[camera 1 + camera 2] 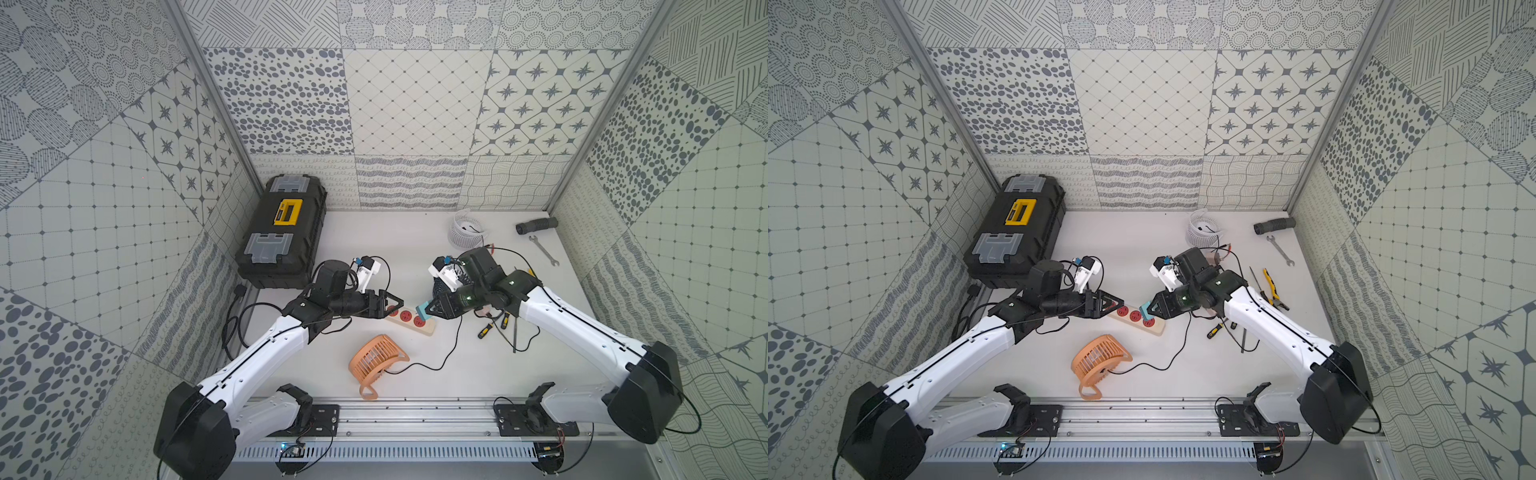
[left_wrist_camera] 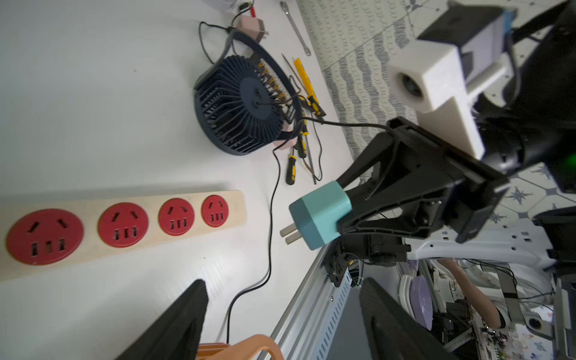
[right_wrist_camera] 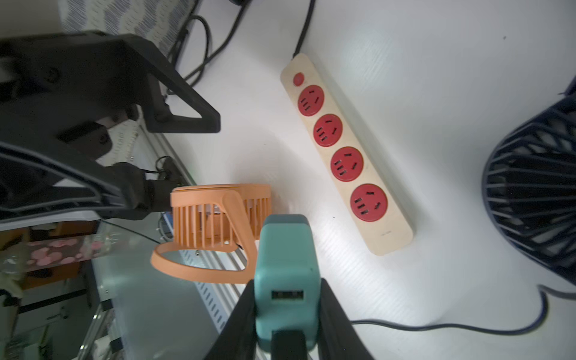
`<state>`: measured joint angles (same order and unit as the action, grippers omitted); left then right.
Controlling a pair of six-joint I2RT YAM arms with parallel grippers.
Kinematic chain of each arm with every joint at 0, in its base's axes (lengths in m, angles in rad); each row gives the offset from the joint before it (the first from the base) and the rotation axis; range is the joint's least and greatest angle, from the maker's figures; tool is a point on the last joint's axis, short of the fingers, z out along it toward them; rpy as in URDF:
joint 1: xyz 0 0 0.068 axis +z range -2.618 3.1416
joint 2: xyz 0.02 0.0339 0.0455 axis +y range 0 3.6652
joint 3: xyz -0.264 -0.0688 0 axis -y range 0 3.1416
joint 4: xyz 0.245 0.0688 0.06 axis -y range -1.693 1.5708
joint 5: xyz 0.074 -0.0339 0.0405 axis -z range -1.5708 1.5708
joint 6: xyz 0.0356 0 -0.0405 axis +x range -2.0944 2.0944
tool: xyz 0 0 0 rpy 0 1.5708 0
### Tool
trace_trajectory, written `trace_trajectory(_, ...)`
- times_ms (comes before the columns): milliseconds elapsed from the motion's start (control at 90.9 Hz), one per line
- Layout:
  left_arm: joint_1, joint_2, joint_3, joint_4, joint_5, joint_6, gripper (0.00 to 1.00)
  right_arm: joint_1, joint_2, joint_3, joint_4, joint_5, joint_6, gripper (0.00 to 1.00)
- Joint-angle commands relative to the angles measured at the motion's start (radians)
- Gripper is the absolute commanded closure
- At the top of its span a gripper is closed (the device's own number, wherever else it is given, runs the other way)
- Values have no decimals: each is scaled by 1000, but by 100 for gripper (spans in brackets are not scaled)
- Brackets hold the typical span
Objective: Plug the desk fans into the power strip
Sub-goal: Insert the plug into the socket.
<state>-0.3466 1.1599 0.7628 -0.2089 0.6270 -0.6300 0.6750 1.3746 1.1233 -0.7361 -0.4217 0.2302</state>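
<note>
Right wrist view: nearest me, my right tool (image 3: 286,283) is clamped on the teal plug adapter (image 3: 285,249), just past it the power strip (image 3: 391,233) lies flat on the surface, long axis running away toward my left tool (image 3: 182,162), which hangs apart and empty near the switch end.

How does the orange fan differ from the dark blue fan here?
Colour: the orange fan is pale orange; the dark blue fan is navy.
Place: the orange fan sits on the robot's side of the power strip, the dark blue fan on the far side, by the screwdrivers.
Visibility: in both top views the orange fan lies in the open; the right arm covers most of the dark blue fan.
Both are round caged fans on the table.
</note>
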Motion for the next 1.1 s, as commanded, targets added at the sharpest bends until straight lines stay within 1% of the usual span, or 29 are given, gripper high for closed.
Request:
trace_trajectory(0,68,79,-5,-70,-23,85,24,48,71,89,-66,278,-92,84)
trace_trajectory(88,76,146,10,-79,-22,111,25,75,132,137,-65,315,-123,84)
trace_trajectory(253,90,260,36,-95,-18,96,28,107,238,201,-65,312,-186,83)
trace_trajectory(363,91,320,47,-101,-36,92,30,110,288,228,-59,287,-237,82)
trace_trajectory(484,90,385,35,-63,-24,58,32,113,320,244,-49,232,-295,82)
trace_trajectory(572,89,431,29,-17,-24,35,34,115,345,255,-45,232,-319,81)
trace_trajectory(693,85,480,27,85,-22,-14,40,115,358,257,-45,251,-334,81)
trace_trajectory(880,41,591,69,279,28,-95,49,112,357,260,-45,303,-301,81)
trace_trajectory(1001,26,648,96,391,51,-127,52,112,364,276,-43,322,-262,81)
trace_trajectory(1090,27,655,98,424,38,-123,52,112,376,289,-40,337,-239,81)
